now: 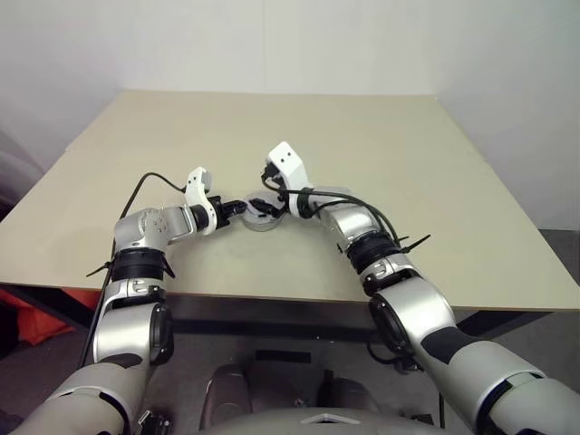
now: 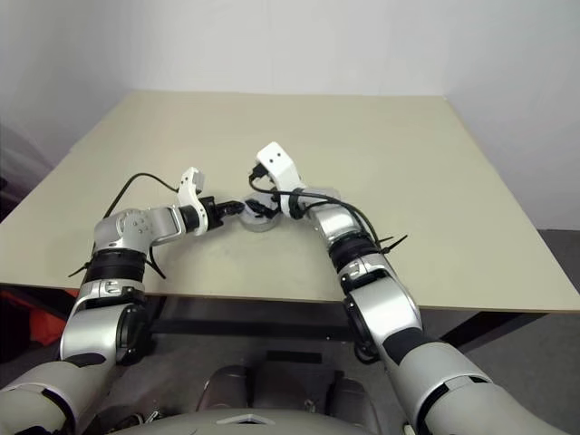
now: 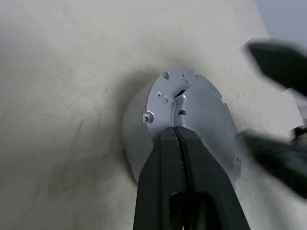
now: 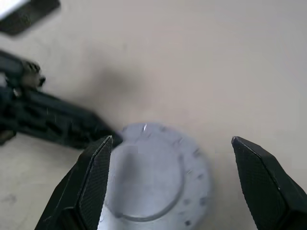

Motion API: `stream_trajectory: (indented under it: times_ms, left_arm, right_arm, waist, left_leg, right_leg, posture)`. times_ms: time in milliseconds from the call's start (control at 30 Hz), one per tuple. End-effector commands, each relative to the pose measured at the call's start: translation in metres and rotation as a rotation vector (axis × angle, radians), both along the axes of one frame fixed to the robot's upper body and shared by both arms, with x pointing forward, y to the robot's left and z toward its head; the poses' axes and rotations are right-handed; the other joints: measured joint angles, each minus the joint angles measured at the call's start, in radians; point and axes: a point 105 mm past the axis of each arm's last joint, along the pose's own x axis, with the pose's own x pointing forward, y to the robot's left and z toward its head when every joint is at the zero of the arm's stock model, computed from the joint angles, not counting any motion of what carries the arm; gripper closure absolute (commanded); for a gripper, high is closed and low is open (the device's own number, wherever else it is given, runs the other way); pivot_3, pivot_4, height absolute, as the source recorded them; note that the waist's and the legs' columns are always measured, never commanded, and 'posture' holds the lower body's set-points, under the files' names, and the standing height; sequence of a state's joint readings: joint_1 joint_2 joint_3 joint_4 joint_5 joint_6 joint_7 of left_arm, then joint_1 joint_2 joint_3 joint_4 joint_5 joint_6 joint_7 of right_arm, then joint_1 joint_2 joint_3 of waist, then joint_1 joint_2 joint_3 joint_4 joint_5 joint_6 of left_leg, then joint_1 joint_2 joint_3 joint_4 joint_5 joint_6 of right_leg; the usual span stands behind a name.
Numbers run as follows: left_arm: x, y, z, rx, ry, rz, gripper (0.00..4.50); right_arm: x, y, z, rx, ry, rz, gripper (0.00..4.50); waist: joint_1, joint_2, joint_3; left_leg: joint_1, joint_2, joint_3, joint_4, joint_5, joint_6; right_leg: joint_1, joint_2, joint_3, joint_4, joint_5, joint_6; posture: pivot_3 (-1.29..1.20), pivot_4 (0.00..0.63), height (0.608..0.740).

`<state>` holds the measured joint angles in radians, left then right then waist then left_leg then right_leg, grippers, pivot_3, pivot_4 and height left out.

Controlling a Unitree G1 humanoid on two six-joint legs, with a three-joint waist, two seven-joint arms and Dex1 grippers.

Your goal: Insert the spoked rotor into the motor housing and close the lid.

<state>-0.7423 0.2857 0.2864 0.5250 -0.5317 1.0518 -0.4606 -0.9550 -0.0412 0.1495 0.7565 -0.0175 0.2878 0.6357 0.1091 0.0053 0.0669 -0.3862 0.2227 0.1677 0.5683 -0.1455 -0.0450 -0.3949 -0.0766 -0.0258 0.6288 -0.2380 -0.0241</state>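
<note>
- The lid sits on top of the motor housing, near the middle of the table; nothing of the rotor or copper windings is visible, so I judge the rotor is already inside.
- The left gripper, fingers pressed shut on nothing, rests its tips on the lid from nine o'clock.
- The right gripper hangs wide open just above, straddling the lid, approaching from three o'clock.

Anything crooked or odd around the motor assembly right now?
Nothing stands out. The lid sits flat on the round assembly on the table, no visible gap. The shut left gripper rests on its top; the right gripper hangs open above it.
</note>
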Motion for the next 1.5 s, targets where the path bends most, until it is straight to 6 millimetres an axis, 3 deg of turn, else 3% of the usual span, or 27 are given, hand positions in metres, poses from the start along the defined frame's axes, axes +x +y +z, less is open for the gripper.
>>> stream_trajectory:
  times_ms: [33, 167, 267, 367, 500, 733, 833, 1033, 1500]
  left_arm:
    - [-0.006, -0.010, -0.005, -0.016, 0.034, -0.043, 4.50]
    - [-0.006, -0.011, -0.003, -0.017, 0.032, -0.051, 4.50]
    - [-0.007, -0.013, -0.001, -0.016, 0.027, -0.065, 4.50]
    - [-0.008, -0.013, -0.001, -0.014, 0.022, -0.073, 4.50]
    - [-0.008, -0.014, -0.001, -0.010, 0.019, -0.075, 4.50]
    - [-0.010, -0.015, -0.003, -0.002, 0.014, -0.077, 4.50]
    - [-0.009, -0.013, -0.001, 0.008, 0.006, -0.073, 4.50]
    - [-0.010, -0.006, 0.000, 0.033, -0.003, -0.060, 4.50]
    - [-0.009, 0.000, 0.002, 0.054, -0.013, -0.046, 4.50]
  right_arm:
    - [-0.004, 0.001, 0.029, 0.042, -0.072, 0.053, 0.02]
    - [-0.003, -0.007, 0.040, 0.078, -0.060, 0.029, 0.02]
    - [0.002, -0.022, 0.039, 0.169, 0.064, -0.050, 0.02]
    - [0.000, -0.041, 0.028, 0.248, 0.242, -0.104, 0.02]
    - [-0.008, -0.076, 0.014, 0.435, 0.619, -0.212, 0.02]
    - [-0.018, -0.105, -0.024, 0.479, 0.910, -0.367, 0.02]
    - [-0.022, -0.097, -0.041, 0.477, 0.967, -0.386, 0.02]
    - [-0.030, -0.066, -0.054, 0.501, 1.031, -0.346, 0.02]
    - [-0.034, -0.011, -0.041, 0.579, 1.064, -0.227, 0.02]
  waist:
    - [0.002, 0.000, 0.000]
    - [0.005, 0.000, 0.000]
    - [0.013, 0.000, 0.000]
    - [0.018, 0.000, 0.000]
    - [0.023, 0.000, 0.000]
    - [0.024, 0.000, 0.000]
    - [0.025, 0.000, 0.000]
    - [0.014, 0.000, 0.000]
    - [0.013, 0.000, 0.000]
  left_leg:
    - [0.001, 0.000, 0.000, -0.001, 0.000, 0.000]
    - [0.001, -0.001, 0.000, -0.003, 0.000, 0.000]
    - [0.001, -0.001, 0.000, -0.003, 0.000, 0.000]
    - [0.001, -0.001, 0.000, -0.003, 0.000, 0.000]
    - [0.002, -0.001, 0.000, -0.003, 0.001, -0.001]
    - [0.004, -0.001, 0.000, -0.005, 0.003, -0.005]
    - [0.004, -0.001, 0.000, -0.005, 0.003, -0.005]
    - [0.010, 0.000, 0.001, -0.006, 0.004, -0.007]
    - [0.012, 0.001, 0.002, -0.009, 0.004, -0.007]
  right_leg:
    - [0.001, 0.000, -0.001, -0.002, 0.000, 0.000]
    - [0.004, 0.000, -0.001, -0.007, 0.001, 0.001]
    - [0.004, 0.000, -0.001, -0.007, 0.001, 0.001]
    - [0.004, 0.000, -0.001, -0.007, 0.001, 0.001]
    - [0.005, 0.000, -0.001, -0.007, 0.001, 0.001]
    - [0.005, 0.000, -0.001, -0.007, 0.001, 0.002]
    - [0.005, 0.000, -0.001, -0.007, 0.001, 0.002]
    - [0.008, 0.000, -0.001, -0.006, 0.001, 0.002]
    - [0.007, 0.001, 0.000, -0.007, 0.001, 0.002]
  posture:
    - [0.00, 0.000, 0.740]
    - [0.00, 0.000, 0.740]
    - [0.00, 0.000, 0.740]
    - [0.00, 0.000, 0.740]
    - [0.00, 0.000, 0.740]
    - [0.00, 0.000, 0.740]
    - [0.00, 0.000, 0.740]
    - [0.00, 0.000, 0.740]
    - [0.00, 0.000, 0.740]
